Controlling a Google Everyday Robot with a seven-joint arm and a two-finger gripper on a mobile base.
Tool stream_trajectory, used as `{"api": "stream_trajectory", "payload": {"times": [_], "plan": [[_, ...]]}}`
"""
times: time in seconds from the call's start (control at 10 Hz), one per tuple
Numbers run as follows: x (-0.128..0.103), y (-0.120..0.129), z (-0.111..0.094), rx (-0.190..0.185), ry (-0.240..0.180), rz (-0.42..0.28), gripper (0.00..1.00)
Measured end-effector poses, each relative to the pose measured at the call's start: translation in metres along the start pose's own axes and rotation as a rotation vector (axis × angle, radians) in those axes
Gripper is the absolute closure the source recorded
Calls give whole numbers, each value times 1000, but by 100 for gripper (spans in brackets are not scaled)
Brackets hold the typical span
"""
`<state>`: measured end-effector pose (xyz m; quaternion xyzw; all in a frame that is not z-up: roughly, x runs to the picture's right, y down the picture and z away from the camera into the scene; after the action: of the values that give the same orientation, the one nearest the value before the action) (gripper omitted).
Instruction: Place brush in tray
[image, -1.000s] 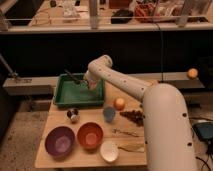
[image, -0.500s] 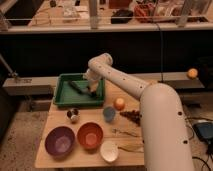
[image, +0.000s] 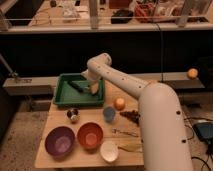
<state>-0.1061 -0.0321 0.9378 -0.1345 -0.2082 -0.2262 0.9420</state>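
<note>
Okay, I have the gripper (image: 93, 88) down over the right half of the tray (image: 65, 103), low inside the rim, with the arm reaching in from the right across the back of the table (image: 59, 120). The brush (image: 76, 86) shows as a dark slanted stick inside the tray, left of the gripper, its lower end running right up toward it. Whether the gripper has hold of that end or has let it go, I cannot tell from here. My read: the carry is done, the brush is within the tray's walls and looks to be lying on or very near the floor. What's left is confirming the release and lifting the arm clear without dragging the brush back out. Going round the containers: the tray holds the brush and nothing else I can make out. The purple bowl (image: 60, 141) at front left looks empty, the orange bowl (image: 90, 135) beside it looks empty too, and the small white bowl (image: 109, 151) shows a plain pale inside. The blue cup (image: 109, 113) stands behind them, its contents not visible. An orange fruit (image: 119, 104) sits just beyond the cup, outside any container.
</note>
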Motion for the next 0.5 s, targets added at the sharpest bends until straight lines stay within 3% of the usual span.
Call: {"api": "stream_trajectory", "payload": {"times": [0.5], "plan": [[1,-1,0,-2,9,2,20]]}}
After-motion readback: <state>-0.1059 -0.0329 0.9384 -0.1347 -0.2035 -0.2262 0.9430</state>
